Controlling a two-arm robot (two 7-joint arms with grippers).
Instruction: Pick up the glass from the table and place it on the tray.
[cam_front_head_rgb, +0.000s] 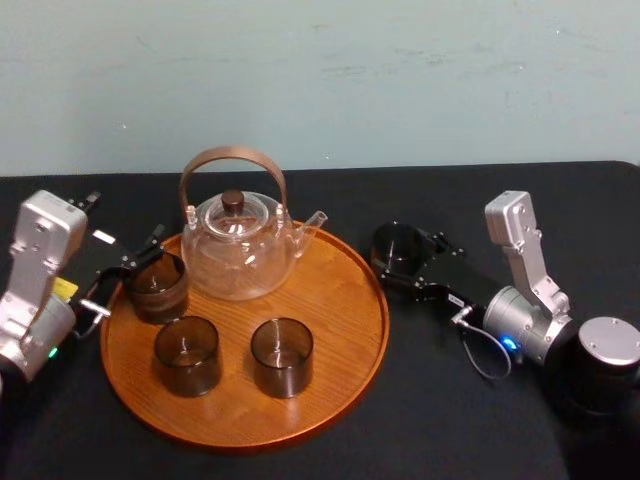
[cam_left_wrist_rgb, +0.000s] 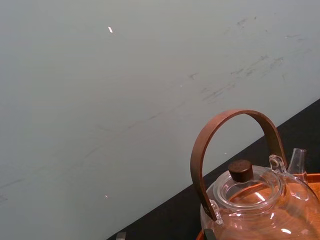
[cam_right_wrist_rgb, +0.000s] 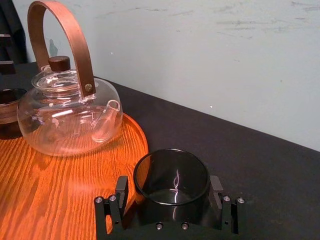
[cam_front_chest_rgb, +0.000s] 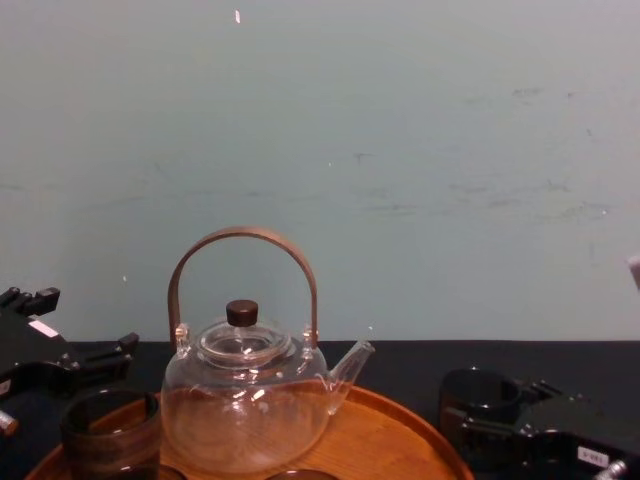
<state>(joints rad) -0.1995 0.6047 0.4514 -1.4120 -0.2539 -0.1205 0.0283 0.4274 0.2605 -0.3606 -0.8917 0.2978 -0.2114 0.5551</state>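
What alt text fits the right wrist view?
The right end effector is open around a dark smoky round glass standing on the black table, beside the round orange-brown wooden tray. A clear glass teapot with a curved brown handle sits on the tray.

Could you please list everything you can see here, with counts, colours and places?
tray: one, orange-brown wood, round, middle of the table.
teapot: one, clear glass with a brown handle and dark knob, far side of the tray.
glasses on the tray: three, smoky dark, one at its left, two at its near side.
glass on the table: one, smoky dark, just right of the tray.
table: one, black.
wall: pale blue-green, behind the table.
left gripper: black, open, at the tray's left edge by the left glass.
right gripper: black, around the glass on the table.
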